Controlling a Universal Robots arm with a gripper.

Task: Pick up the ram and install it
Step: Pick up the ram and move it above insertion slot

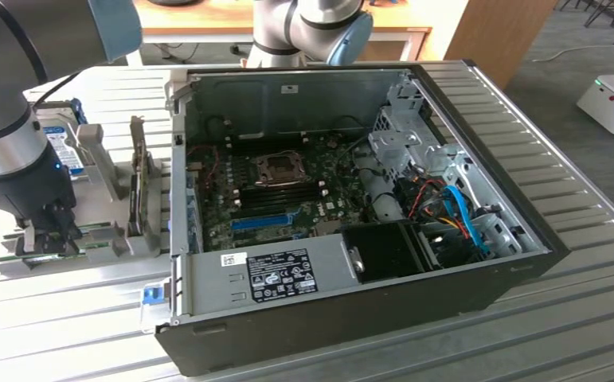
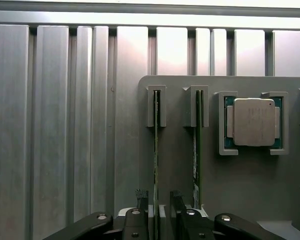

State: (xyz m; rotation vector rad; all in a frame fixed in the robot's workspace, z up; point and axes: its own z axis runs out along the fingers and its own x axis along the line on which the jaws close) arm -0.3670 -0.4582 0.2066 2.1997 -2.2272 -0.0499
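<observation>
Two green ram sticks stand on edge in slots of a grey holder. My gripper is down over the near end of one ram stick. Its dark fingers straddle that stick, a gap showing on each side. The second ram stick stands parallel beside it. In the exterior view my gripper sits low on the holder at the exterior view's left, beside the open computer case. The motherboard lies exposed inside, with dark memory slots near the processor socket.
A processor chip rests in a pocket of the holder beside the sticks. A hard drive with a blue label stands behind my arm. A blue slot, cables and drive cages crowd the case. The ribbed metal table carries everything.
</observation>
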